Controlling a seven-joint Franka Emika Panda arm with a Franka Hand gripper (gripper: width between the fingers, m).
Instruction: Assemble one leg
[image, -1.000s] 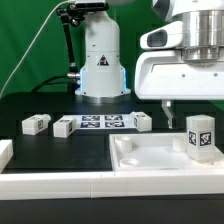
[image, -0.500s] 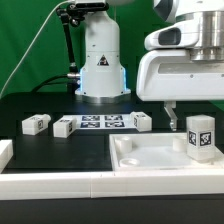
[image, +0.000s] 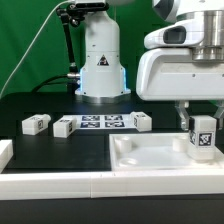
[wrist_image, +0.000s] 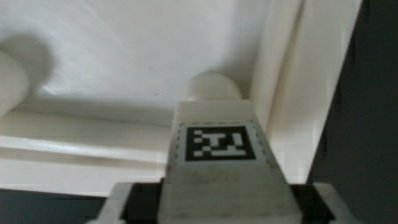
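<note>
The leg, a small white block with a square tag, stands upright in the right part of the large white tray. My gripper has come down over it, one finger on each side. In the wrist view the leg fills the gap between the two dark pads with no space showing, so my gripper is shut on it. The leg's foot rests on the tray floor close to the rim.
Other small white blocks lie on the black table beside the marker board. The robot base stands behind them. A white part's edge sits at the exterior view's left.
My gripper has stayed over the leg, and its fingers have closed in from both sides. The leg has stayed in place.
</note>
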